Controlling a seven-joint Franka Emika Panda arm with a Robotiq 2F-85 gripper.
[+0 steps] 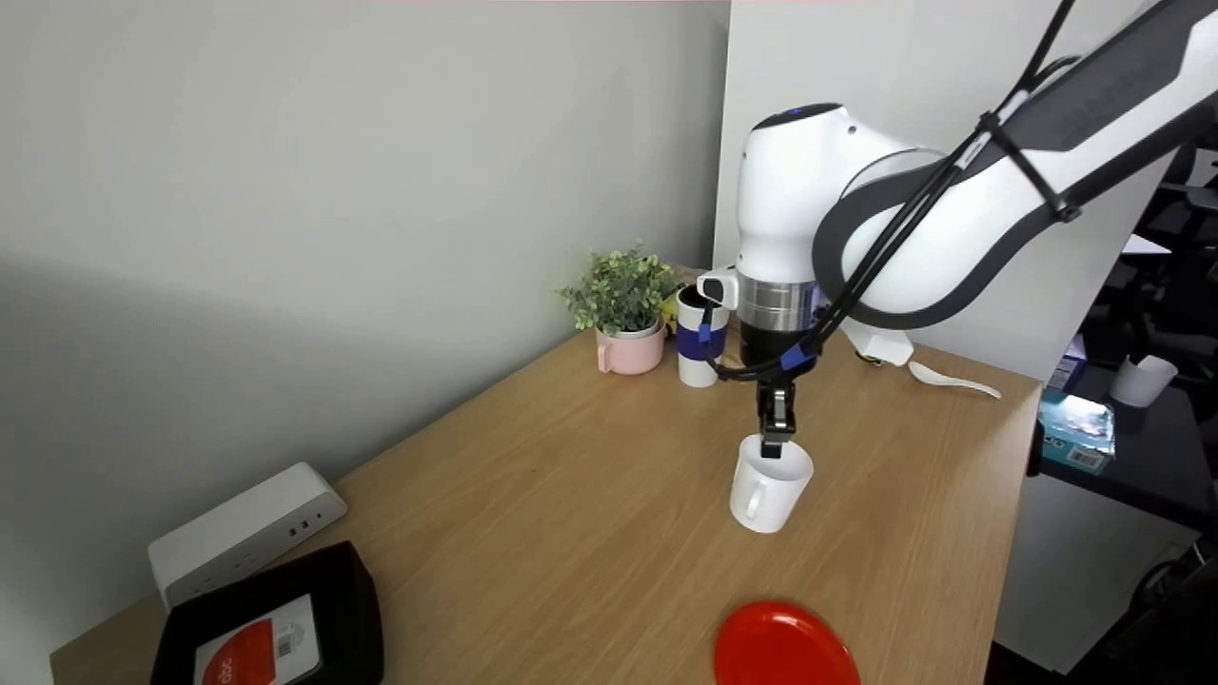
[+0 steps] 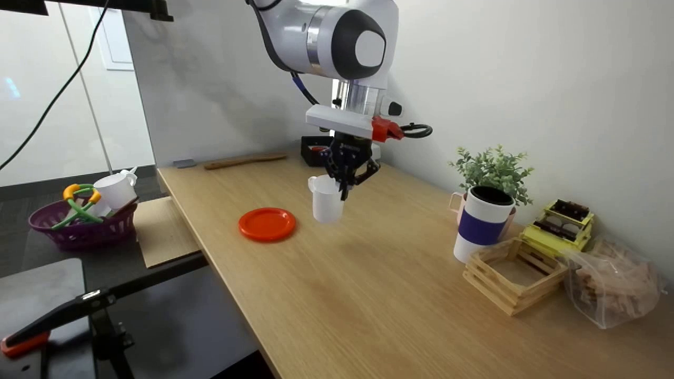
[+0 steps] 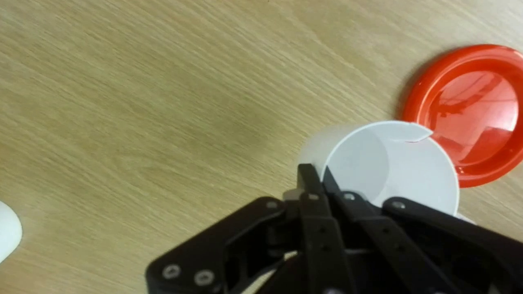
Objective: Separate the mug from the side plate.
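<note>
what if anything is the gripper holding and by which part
The gripper holds the white mug by its rim, on the side away from the handle.

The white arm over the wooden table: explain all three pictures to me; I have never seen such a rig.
The machine is a single robot arm ending in a gripper with two black fingers. Two pictures look at the scene from outside the robot; the wrist view, a close-up, looks down past the gripper. On the wooden table, an exterior view shows a red plate, a potted plant, a tall cup with a blue band and a slatted wooden crate. The fingers are closed on the rim of a plain white mug, which is clear of the plate in both exterior views.
</note>
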